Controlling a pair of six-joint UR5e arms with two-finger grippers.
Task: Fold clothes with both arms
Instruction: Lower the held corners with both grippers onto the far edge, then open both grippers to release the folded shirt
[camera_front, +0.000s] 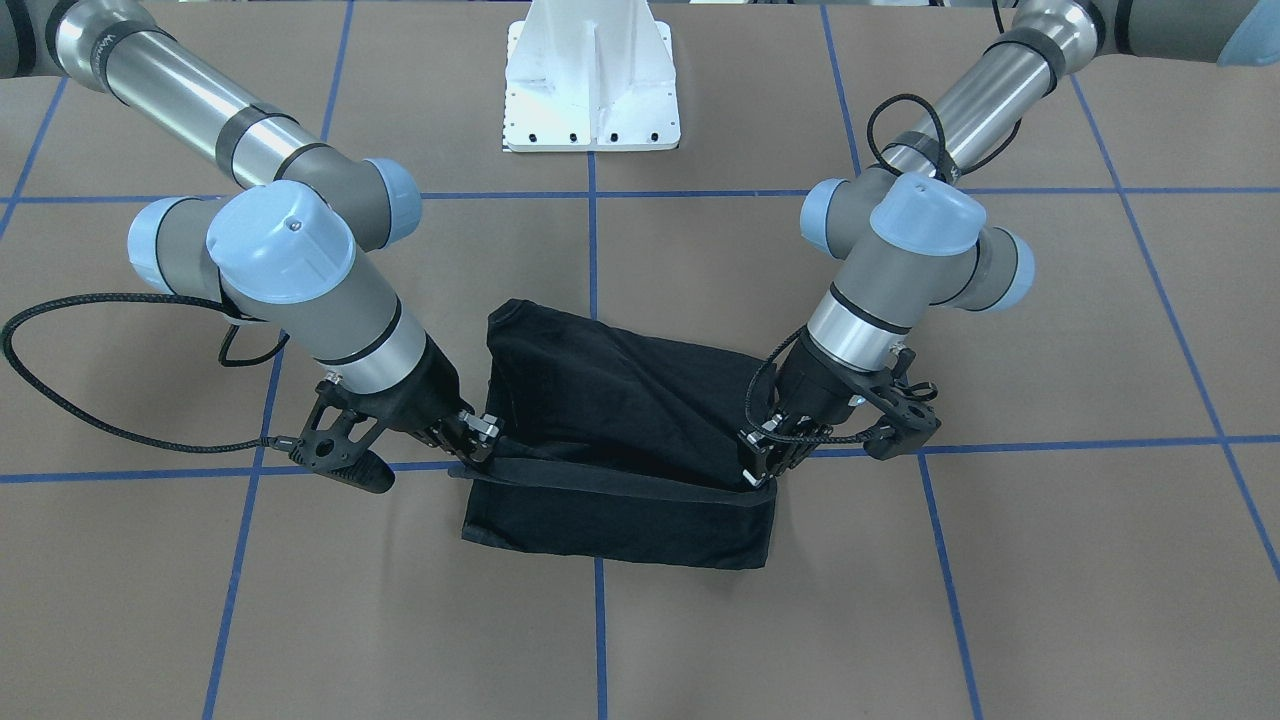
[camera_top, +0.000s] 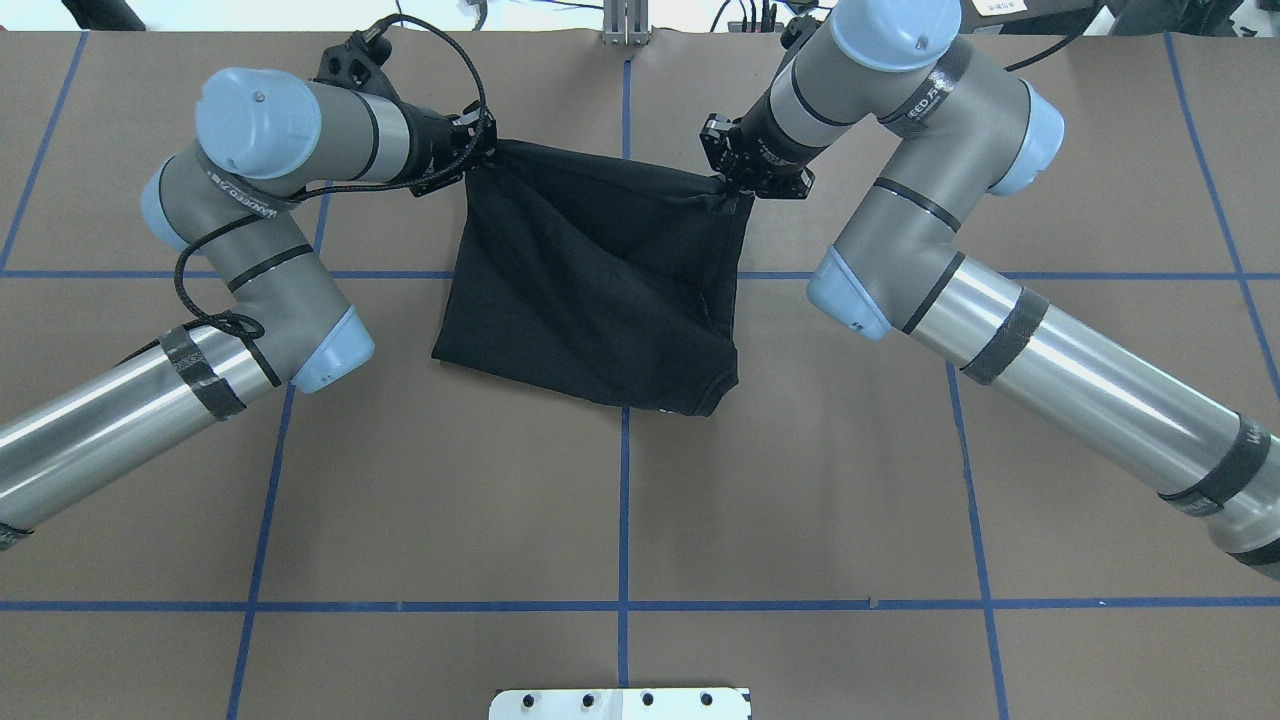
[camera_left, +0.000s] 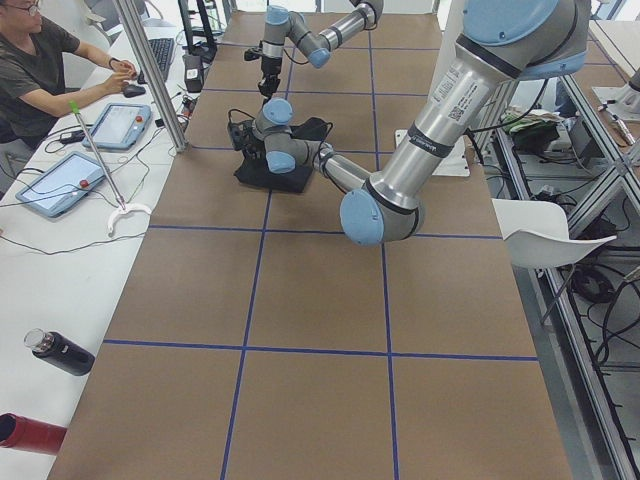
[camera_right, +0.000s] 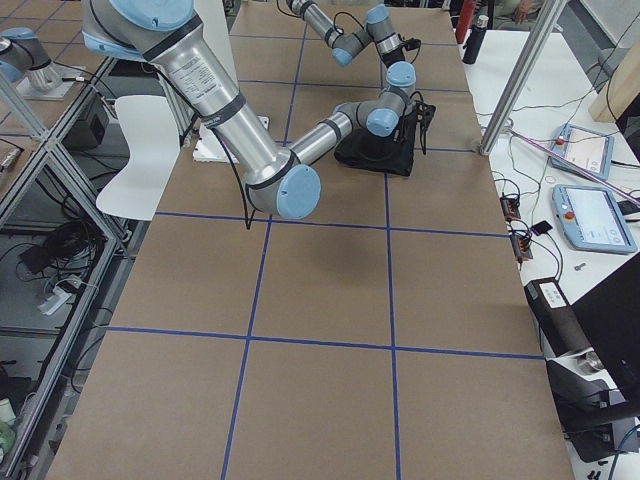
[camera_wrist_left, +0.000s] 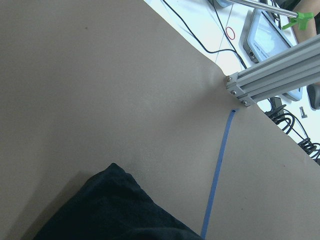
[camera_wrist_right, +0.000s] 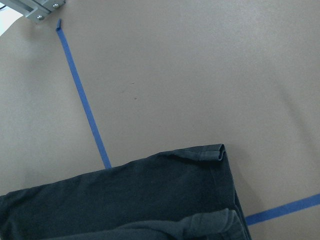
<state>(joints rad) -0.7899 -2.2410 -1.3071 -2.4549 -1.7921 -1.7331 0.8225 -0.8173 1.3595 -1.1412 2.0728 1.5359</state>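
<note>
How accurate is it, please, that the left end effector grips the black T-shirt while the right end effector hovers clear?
Partly: the right end effector also grips the black T-shirt, as the overhead exterior view shows. The left end effector does grip it.

Left gripper (camera_front: 762, 468) and right gripper (camera_front: 478, 445) reach far forward, low (jaws pinched closed)

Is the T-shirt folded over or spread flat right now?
Mid-fold. The T-shirt is doubled over itself, with one edge held taut above the lower layer between the left gripper and the right gripper.
</note>
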